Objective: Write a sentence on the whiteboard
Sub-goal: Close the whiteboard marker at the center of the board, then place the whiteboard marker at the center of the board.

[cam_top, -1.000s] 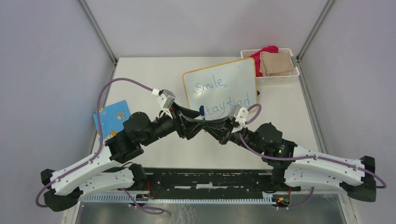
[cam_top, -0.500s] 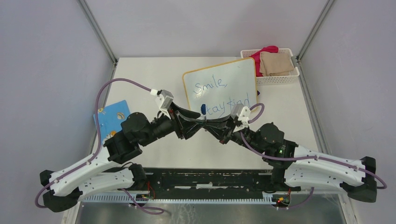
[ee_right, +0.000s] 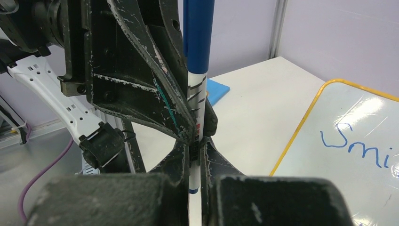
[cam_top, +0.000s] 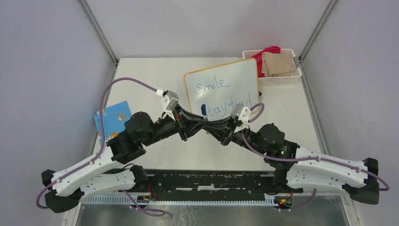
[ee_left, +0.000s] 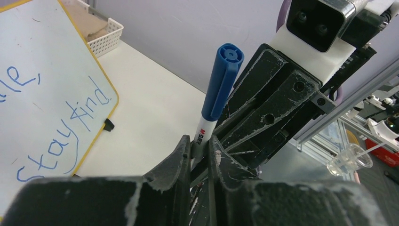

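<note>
The whiteboard (cam_top: pixel 221 89) leans at the back centre of the table, its yellow frame (ee_right: pixel 301 127) also showing in the right wrist view. The sentence (cam_top: pixel 225 99) is in blue, "Smile," over "Stay kind"; its second line (ee_left: pixel 66 127) shows in the left wrist view. A marker (cam_top: pixel 203 109) with a blue cap (ee_left: pixel 222 77) and white barrel (ee_right: pixel 195 101) stands upright between the two arms. My left gripper (ee_left: pixel 200 145) is shut on the barrel. My right gripper (ee_right: pixel 194 149) is shut on the same barrel from the opposite side. Both grippers (cam_top: pixel 209 125) meet in front of the board.
A white basket (cam_top: pixel 275 79) with pink and beige cloths stands at the back right, beside the board. A blue patterned card (cam_top: pixel 113 117) lies at the left, partly under my left arm. The table's metal frame rail runs along the near edge.
My left gripper's jaws have closed onto the marker's barrel, and the left wrist has shifted slightly right. The right gripper has kept its hold.
</note>
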`<state>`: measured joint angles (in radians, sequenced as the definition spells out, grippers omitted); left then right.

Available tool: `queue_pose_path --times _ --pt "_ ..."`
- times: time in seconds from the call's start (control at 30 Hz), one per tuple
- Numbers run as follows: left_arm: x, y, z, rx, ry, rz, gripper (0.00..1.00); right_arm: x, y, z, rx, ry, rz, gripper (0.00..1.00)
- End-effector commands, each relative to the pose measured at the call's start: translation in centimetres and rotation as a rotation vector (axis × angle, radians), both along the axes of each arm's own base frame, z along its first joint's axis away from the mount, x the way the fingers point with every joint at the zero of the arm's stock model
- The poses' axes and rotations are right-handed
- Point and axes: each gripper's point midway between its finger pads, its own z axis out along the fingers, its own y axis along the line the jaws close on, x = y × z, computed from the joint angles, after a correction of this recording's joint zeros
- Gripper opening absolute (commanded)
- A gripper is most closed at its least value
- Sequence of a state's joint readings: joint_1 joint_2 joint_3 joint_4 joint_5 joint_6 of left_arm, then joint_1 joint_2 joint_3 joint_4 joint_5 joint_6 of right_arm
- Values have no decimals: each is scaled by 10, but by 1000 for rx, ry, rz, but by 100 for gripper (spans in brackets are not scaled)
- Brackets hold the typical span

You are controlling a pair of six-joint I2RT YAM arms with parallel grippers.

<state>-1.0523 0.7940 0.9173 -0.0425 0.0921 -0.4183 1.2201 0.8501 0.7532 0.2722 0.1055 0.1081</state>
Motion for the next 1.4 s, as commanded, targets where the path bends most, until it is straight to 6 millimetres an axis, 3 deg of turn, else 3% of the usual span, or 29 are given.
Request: queue_pose_path --times 0.0,0.1,0.23,0.37,0.57,0.7,0.83,0.97,1.2,1.37 --pt "-6 -2 13 -8 -57 -37 15 -6 -1 24 77 -24 30 0" --pt "-4 -4 10 2 -50 -34 3 -6 -2 23 71 -32 29 0" --pt "2 -3 1 29 -25 0 2 -7 -5 22 59 -49 27 2" --pt "14 5 -4 40 -11 79 2 -6 -6 15 16 -49 19 39" --pt "49 42 -14 106 36 358 2 7 -21 9 -78 -49 -73 71" --pt "73 78 -35 232 73 587 2 24 -46 -3 -132 -28 -210 73" --pt "96 125 -83 514 141 892 2 52 -84 -28 -224 7 -455 74" --pt "103 133 -120 699 199 966 2 69 -112 -55 -326 34 -640 75" --pt "135 162 -150 622 433 967 2 70 -113 -86 -347 52 -650 75" --pt "157 182 -186 626 575 982 2 70 -111 -97 -355 42 -641 75"
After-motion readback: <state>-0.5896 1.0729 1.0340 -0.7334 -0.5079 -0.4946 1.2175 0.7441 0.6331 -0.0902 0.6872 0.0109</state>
